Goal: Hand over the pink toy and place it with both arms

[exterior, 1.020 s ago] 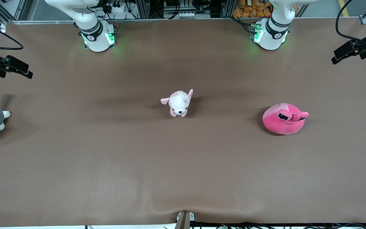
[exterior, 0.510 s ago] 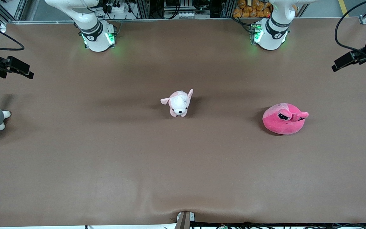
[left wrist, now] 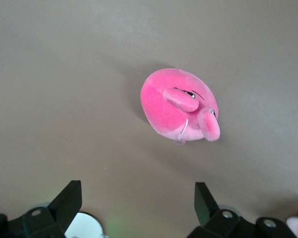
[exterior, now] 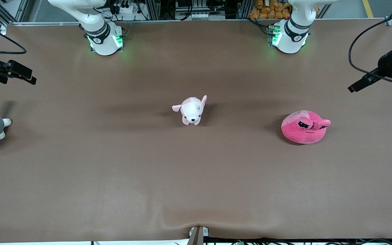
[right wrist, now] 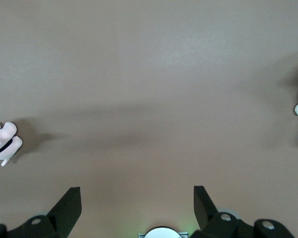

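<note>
The left gripper (left wrist: 136, 208) has swung toward the pink toy (exterior: 304, 127), fingers spread, empty; the toy lies well apart from the puppy plush (exterior: 191, 110); likely soft, light; grip its rounded body; right gripper (right wrist: 136, 208) waits, spread.

Pink toy (exterior: 304, 127): large, round, hot-pink plush blob, soft and squat. Half-lidded black eyes, bulging eyelids, small stubby ears. Sits upright on the brown table, face turned toward the front camera's edge. Lies toward the left arm's end of the table, about midway between the base edge and the front camera's edge, clear of every edge. In the left wrist view the same toy (left wrist: 181, 105) rests free, nothing touching it.
</note>
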